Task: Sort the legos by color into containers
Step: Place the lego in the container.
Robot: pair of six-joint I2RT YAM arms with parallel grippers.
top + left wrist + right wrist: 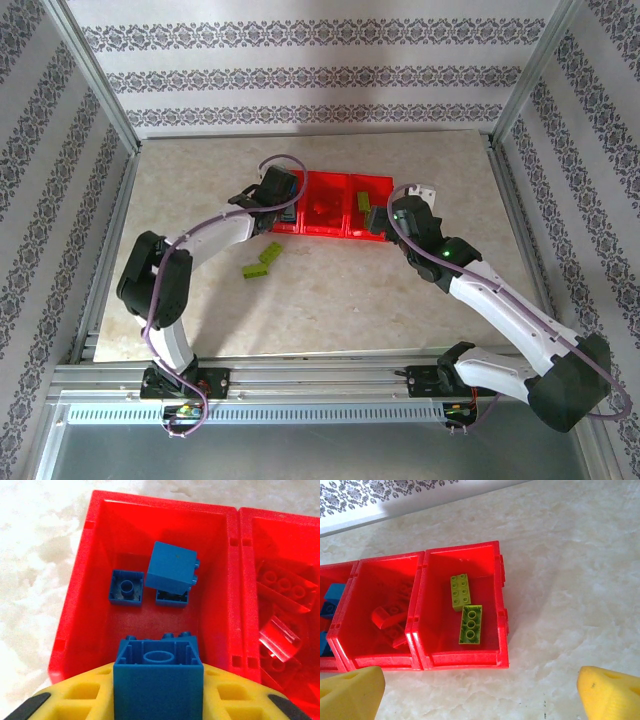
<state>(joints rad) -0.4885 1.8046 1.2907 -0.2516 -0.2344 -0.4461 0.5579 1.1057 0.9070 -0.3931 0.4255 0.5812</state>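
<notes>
Left gripper (159, 705) pinches blue brick (158, 672), bottom of left wrist frame. Held over red tray's (75, 605) left box, so blue joins other blue bricks (172, 570). Right gripper (480, 700) wide open, empty, near sorted green bricks (461, 591). Loose green bricks (262, 260) lie on table (400, 290), middle-left of top frame. Red bricks (387, 617) in middle box.

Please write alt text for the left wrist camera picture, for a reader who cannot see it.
The left gripper holds a blue brick over an end compartment of the red tray, where more blue bricks lie. The neighbouring compartment, at the right of the picture, holds red bricks.
</notes>
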